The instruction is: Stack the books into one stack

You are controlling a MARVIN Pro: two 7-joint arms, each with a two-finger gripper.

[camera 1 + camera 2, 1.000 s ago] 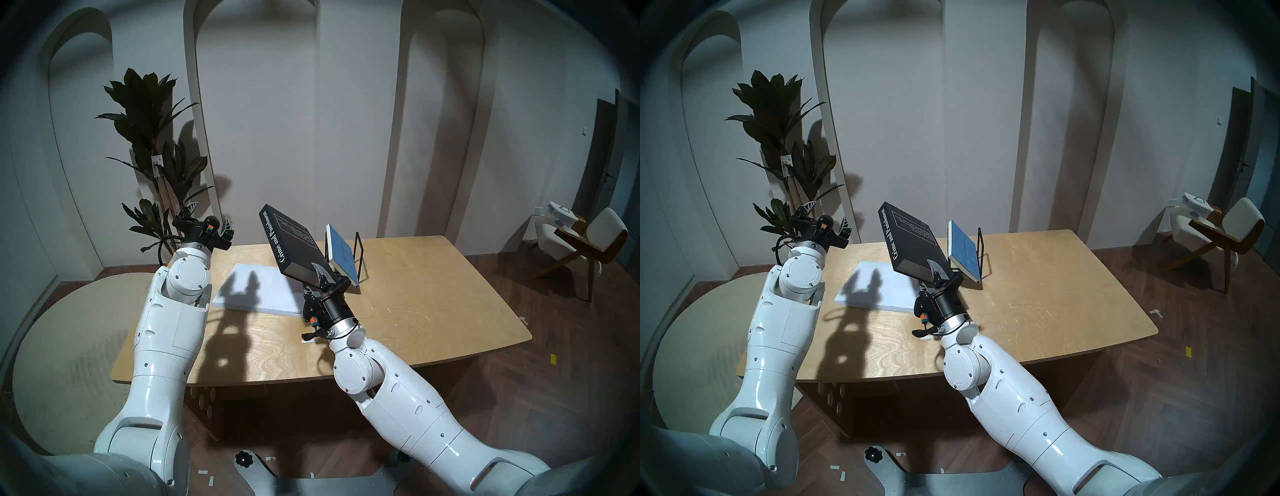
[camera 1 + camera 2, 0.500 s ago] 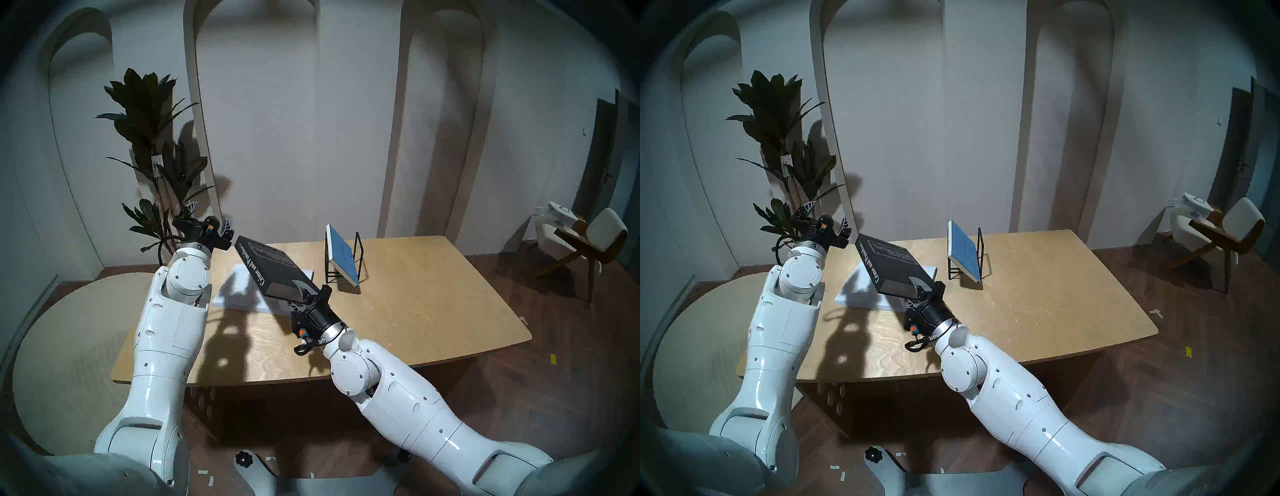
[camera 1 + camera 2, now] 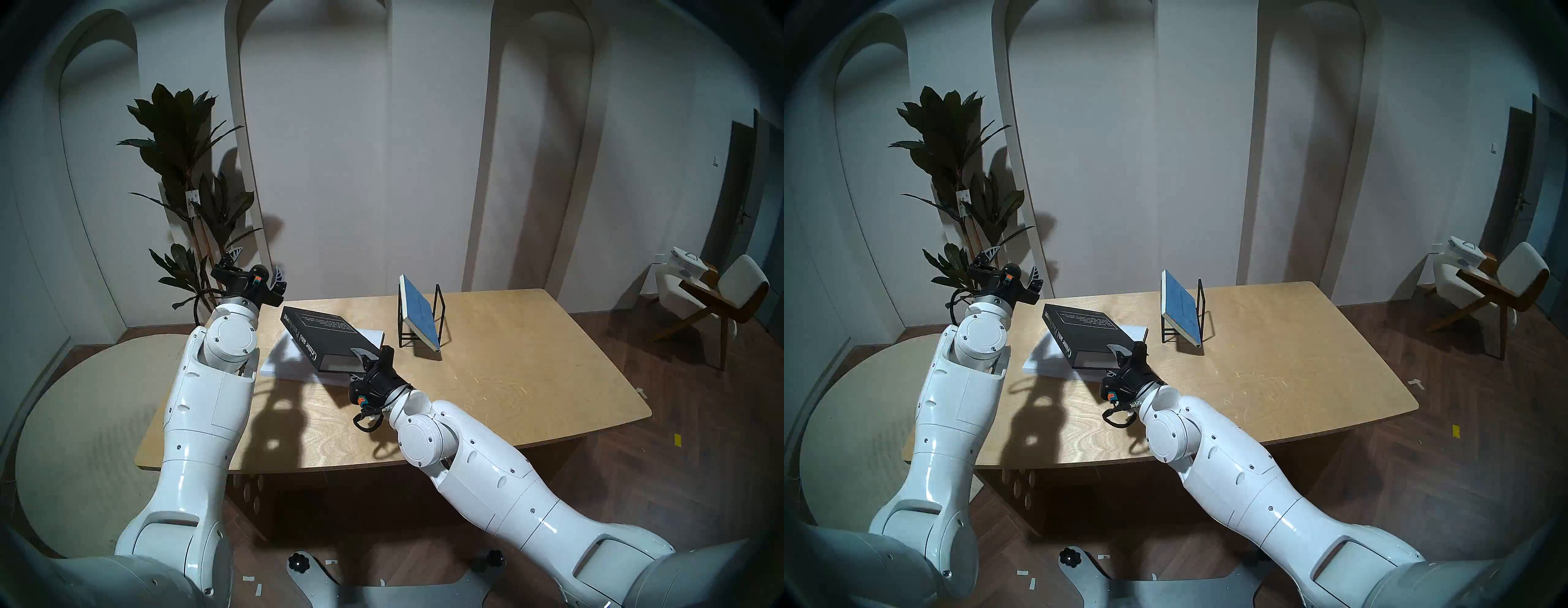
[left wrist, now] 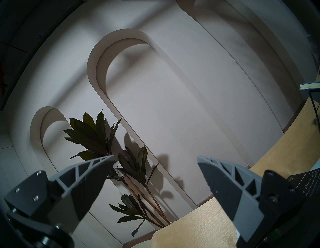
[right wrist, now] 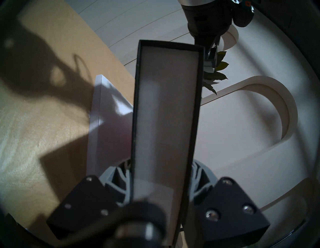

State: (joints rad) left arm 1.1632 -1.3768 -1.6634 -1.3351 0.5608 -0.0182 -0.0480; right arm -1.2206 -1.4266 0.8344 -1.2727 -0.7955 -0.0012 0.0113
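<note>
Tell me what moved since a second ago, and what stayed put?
The right gripper, still shut on the black book, swung it left and down from beside the blue book, tipping it flatter over the white book. Nothing was let go. The left gripper stayed open and still; the blue book kept leaning in the rack.

Room: pale grey-white wall (image 3: 424, 148) with tall arched recessed panels, arches repeating along the far side. Floor (image 3: 679, 446) dark wood, herringbone pattern, with a few scraps of tape; a yellow tag (image 3: 678, 440) lies at the right. Round beige rug (image 3: 85, 446) at near left. Light wood table (image 3: 509, 382) at centre, rounded corners, scratched top. Tall dark-leaved potted plant (image 3: 178, 170) stands far left against the wall, casting a shadow on it. Wooden chair (image 3: 721, 297) with white cushions far right, beside a dark door (image 3: 740, 191). Lighting dim, hard shadows across the tabletop.
</note>
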